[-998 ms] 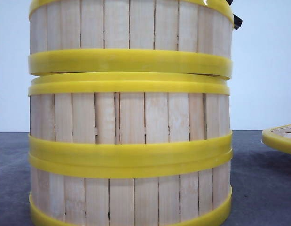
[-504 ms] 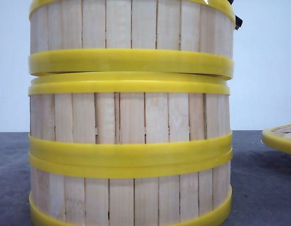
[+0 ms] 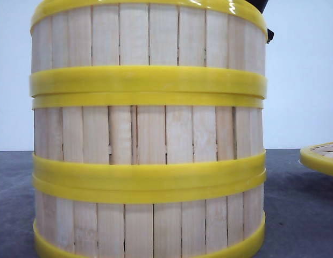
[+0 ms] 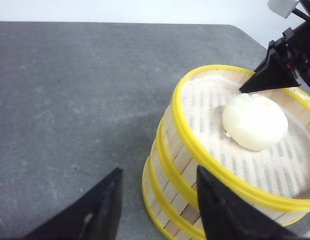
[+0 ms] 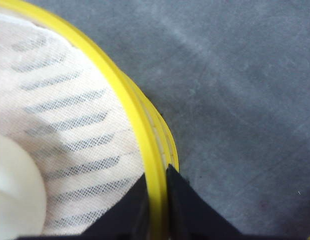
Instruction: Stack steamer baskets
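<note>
Three steamer baskets (image 3: 147, 134) stacked, right gripper (image 5: 156, 200) clenched on the top rim, left gripper (image 4: 157, 200) spread empty.

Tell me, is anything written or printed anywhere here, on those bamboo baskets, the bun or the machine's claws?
No readable text in any view.
steamer baskets: plain slats and yellow rims, no label.
bun: unmarked.
right gripper, left gripper: plain black, no lettering.
table: bare grey.

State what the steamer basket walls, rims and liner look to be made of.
Walls: pale unvarnished bamboo or wood, visible grain and slat seams. Rims: glossy yellow plastic, with highlights. Liner: thin white mesh cloth or paper, slats showing through.
</note>
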